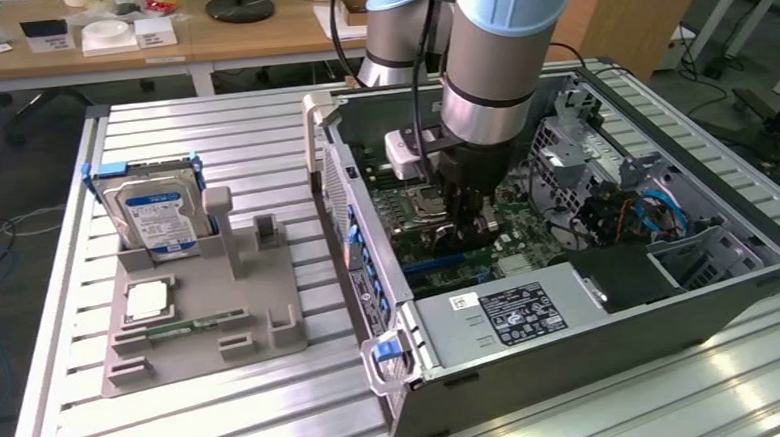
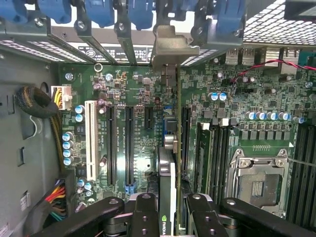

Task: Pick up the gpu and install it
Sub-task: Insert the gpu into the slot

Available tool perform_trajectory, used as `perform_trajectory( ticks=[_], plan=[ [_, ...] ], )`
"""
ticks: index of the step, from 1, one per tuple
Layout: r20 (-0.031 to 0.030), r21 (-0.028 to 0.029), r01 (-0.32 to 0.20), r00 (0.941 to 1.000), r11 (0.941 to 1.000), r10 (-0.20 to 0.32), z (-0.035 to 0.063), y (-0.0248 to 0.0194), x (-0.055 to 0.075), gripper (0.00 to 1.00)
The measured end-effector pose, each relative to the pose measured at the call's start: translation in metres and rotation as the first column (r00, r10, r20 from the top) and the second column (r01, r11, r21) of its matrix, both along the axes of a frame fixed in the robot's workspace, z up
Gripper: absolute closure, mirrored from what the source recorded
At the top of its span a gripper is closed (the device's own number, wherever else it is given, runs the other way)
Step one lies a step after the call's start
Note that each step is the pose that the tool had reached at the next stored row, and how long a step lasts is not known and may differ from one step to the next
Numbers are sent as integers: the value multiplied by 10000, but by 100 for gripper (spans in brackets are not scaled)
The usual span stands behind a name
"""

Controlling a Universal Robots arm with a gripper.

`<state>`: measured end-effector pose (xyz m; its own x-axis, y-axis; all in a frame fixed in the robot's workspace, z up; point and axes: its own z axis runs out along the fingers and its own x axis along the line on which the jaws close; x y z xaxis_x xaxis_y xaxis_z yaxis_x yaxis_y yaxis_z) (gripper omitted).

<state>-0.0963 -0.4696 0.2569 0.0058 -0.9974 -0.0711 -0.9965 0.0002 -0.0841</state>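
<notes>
One claw [image 2: 168,217], clamped on the gpu [image 2: 167,185], edge-on between its fingers [image 2: 144,217], down inside the open case [image 1: 715,302]. The card hangs right over the board [image 2: 133,89] with its bracket [image 2: 170,47] up by the rear slots. If it's a hair off the slot [image 2: 185,136], I reckon pushing could jam it or bend the bracket.
</notes>
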Motion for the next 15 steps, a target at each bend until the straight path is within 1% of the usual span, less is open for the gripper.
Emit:
perform_trajectory(
  ticks=[15],
  plan=[
    [3,0,2,10000,10000,-2,-3,6,-45,73]
  ],
)
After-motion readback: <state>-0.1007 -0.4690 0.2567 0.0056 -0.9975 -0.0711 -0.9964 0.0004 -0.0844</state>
